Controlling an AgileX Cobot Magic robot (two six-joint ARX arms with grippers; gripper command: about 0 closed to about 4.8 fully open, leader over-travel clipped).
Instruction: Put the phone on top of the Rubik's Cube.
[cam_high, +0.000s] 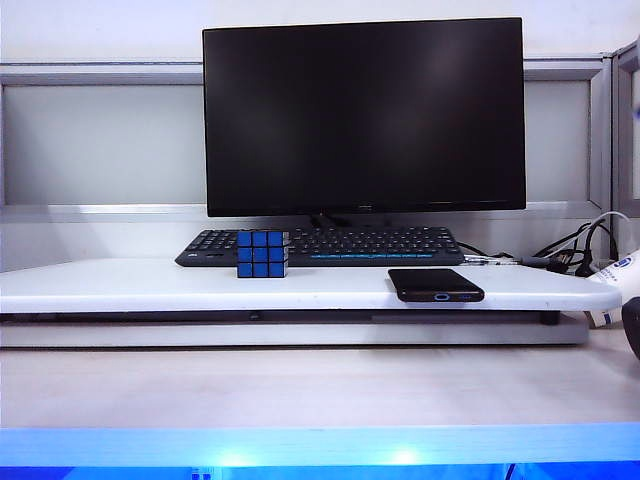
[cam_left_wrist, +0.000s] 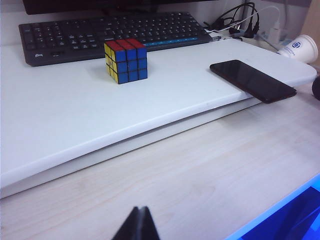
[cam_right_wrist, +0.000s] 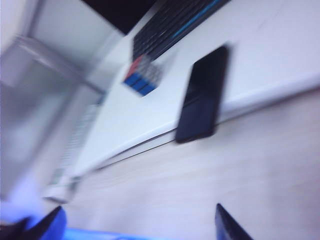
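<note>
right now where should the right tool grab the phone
Probably the phone's near end, which overhangs the white shelf's front edge. It lies flat and thin, so come from the front, one finger above, one below. The right tool stands open, short of it.

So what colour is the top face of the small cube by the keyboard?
Red, on the small black-framed Rubik's Cube; the left wrist view shows it best.

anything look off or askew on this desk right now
The phone lies angled at the raised white board's front right corner, one end jutting past the edge. The Rubik's Cube sits squarely before the keyboard. The left gripper and right gripper hang back near the desk's front.
</note>
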